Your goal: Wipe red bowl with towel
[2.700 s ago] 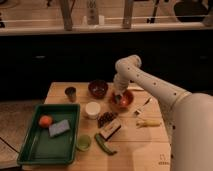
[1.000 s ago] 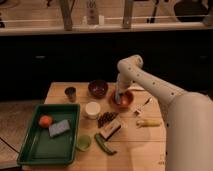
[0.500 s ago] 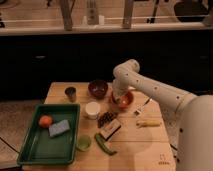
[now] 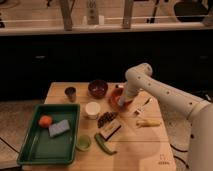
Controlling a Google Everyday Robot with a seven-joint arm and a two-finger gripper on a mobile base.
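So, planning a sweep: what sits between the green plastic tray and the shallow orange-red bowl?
Camera view: the round white cup; the tool is at the orange-red bowl.

Dim warm light on jaws at red bowl.

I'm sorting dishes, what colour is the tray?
Green tray, clearest in camera view; end effector at the red bowl.

Gripper in red bowl; maroon bowl, white cup crowd it (open table toward front edge).
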